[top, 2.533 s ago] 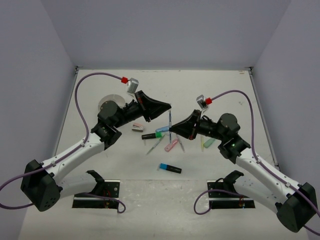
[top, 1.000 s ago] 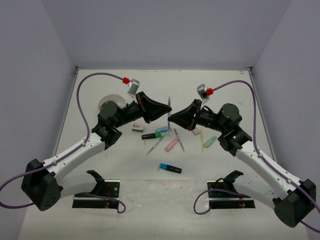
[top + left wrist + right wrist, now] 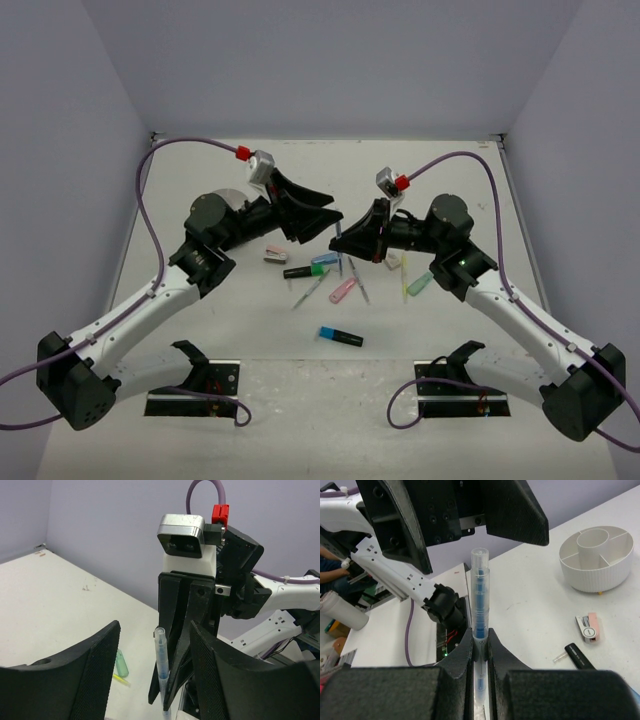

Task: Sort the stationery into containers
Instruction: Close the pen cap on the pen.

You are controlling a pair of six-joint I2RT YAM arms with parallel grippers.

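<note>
Right wrist view: white cup [image 3: 597, 565] toward far-left corner of tabletop [image 3: 420, 170], only dividers visible inside. Right gripper [image 3: 480, 645] pinches clear blue-core pen [image 3: 480, 605] upright above tabletop centre. Left gripper [image 3: 155, 630], clamped on it second ago, now stands spread either side. I see open tabletop along far edge.

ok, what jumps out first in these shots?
The left arm and right arm meet nose to nose over the middle of the white table, with a thin clear pen with a blue core between them. The right jaws are shut on its lower part; the left jaws stand open either side of its top end. Markers lie scattered below, and a white round divided cup sits far left.
</note>
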